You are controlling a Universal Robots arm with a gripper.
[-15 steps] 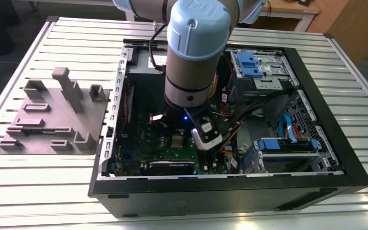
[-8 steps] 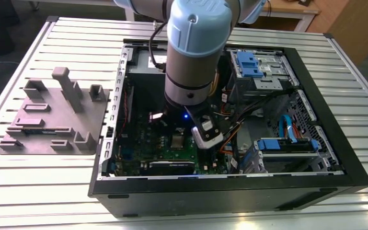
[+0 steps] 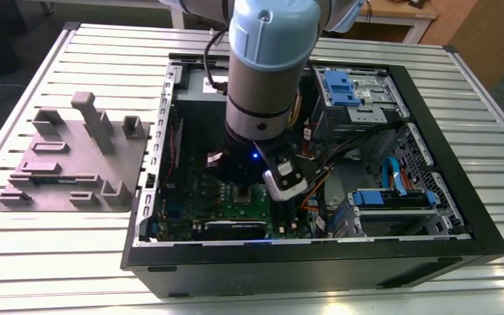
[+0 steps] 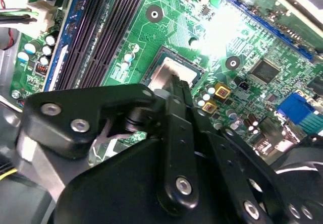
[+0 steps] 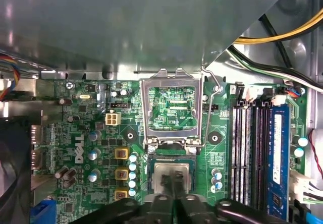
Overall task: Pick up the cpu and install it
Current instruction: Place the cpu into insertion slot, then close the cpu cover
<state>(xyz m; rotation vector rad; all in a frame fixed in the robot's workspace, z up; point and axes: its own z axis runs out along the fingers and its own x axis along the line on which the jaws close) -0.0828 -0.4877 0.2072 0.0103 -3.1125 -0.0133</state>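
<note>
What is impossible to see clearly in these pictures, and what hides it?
The cpu: partly under the gripper in both wrist views; whether it sits fully in the socket cannot be told.
Exterior view: the arm covers much of the motherboard.
Second wrist view: glare whitens part of the motherboard.

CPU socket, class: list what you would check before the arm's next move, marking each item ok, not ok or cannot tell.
1. Load plate standing open: ok.
2. Lever raised beside the plate: ok.
3. cpu lying square inside the socket: ok.
4. cpu fully seated: cannot tell.
5. Pincer shut, centred over the cpu: ok.
6. Cables away from the socket: ok.
</note>
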